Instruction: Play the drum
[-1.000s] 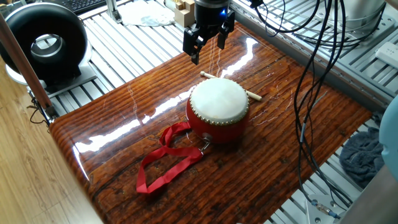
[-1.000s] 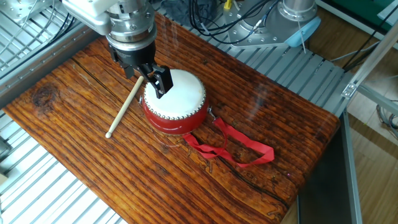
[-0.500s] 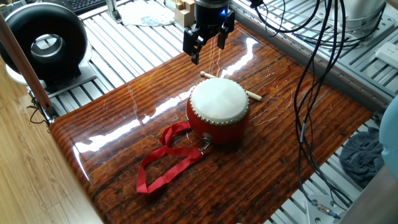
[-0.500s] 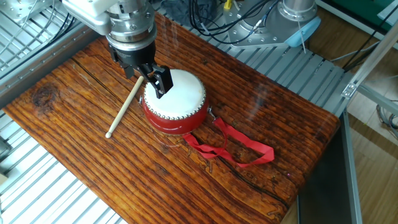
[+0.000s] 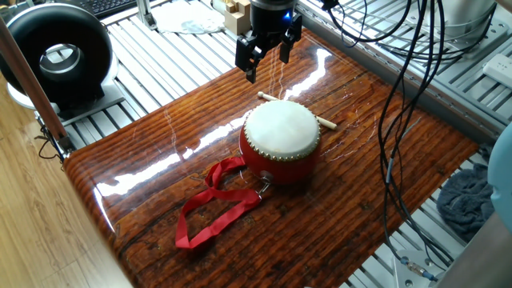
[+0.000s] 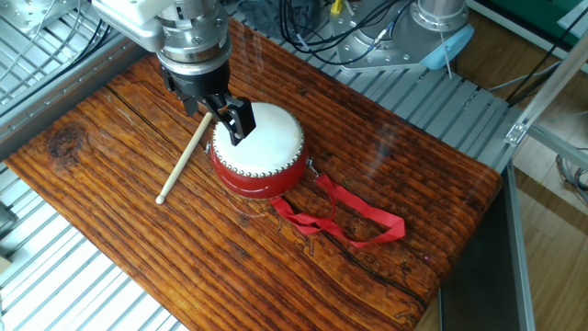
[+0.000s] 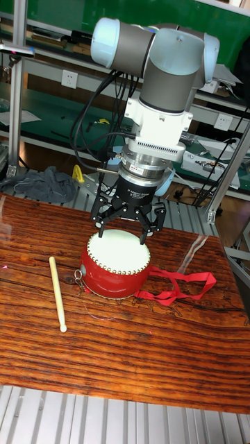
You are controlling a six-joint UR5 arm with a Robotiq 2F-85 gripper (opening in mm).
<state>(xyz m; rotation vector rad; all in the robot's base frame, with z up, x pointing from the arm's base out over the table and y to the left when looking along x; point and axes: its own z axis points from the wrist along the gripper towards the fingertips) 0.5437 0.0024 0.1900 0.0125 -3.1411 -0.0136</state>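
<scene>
The drum (image 5: 280, 133) (image 6: 260, 139) (image 7: 114, 261), red-bodied with a cream skin and studded rim, stands mid-board. Its red ribbon strap (image 5: 214, 210) (image 6: 355, 219) (image 7: 179, 284) trails across the wood. A thin pale wooden stick (image 6: 180, 163) (image 7: 57, 292) lies flat beside the drum; in one fixed view only its ends (image 5: 326, 122) show from behind the drum. My gripper (image 5: 267, 66) (image 6: 213, 112) (image 7: 123, 227) hangs open above the stick's end at the drum's edge, holding nothing and well off the board.
The glossy wooden board (image 5: 152, 164) rests on a slatted metal table. A black round device (image 5: 56, 50) stands off the board's corner, wooden blocks (image 5: 234, 14) lie behind the arm, cables (image 5: 400, 88) hang at one side, and a grey cloth (image 5: 468, 200) lies beyond the edge.
</scene>
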